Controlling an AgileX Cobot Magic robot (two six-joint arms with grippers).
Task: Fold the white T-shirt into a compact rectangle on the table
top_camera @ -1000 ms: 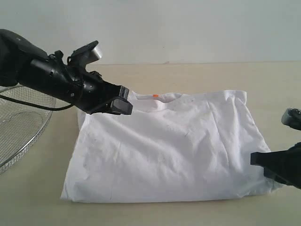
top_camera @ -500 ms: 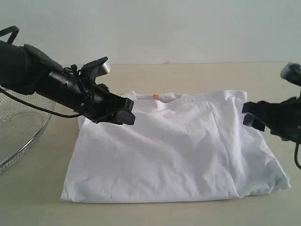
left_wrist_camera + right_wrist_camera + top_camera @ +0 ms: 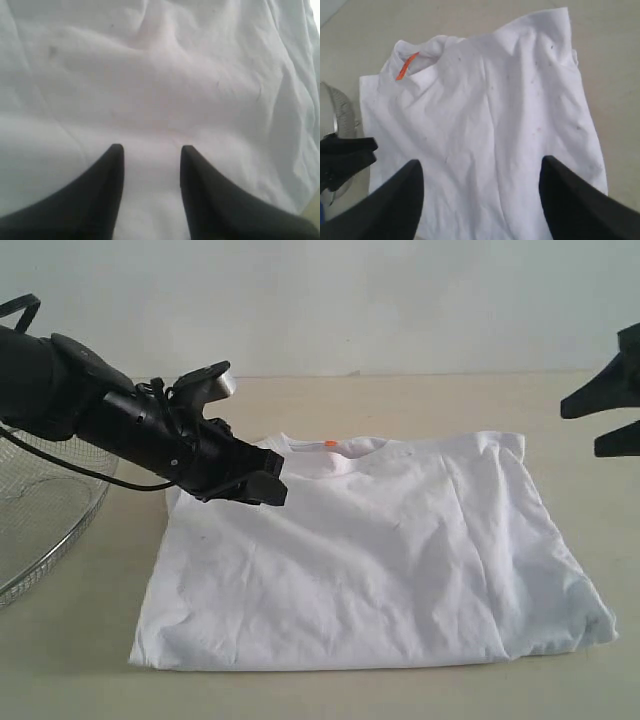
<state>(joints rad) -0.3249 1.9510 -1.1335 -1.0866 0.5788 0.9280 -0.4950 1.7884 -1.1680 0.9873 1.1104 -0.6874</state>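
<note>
2 grippers, both with jaws apart, hold nothing: the left gripper (image 3: 264,481) sits over the white T-shirt (image 3: 370,560) near its collar, the right gripper (image 3: 582,430) is raised near the counter's (image 3: 400,395) right edge. The T-shirt lies spread mid-counter.

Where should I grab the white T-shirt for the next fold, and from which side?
Probably its two far corners, either side of the collar: the white T-shirt lies flat with its sides folded in, so those edges are free. Come in low from the outer sides; the left gripper hovers by its corner.
</note>
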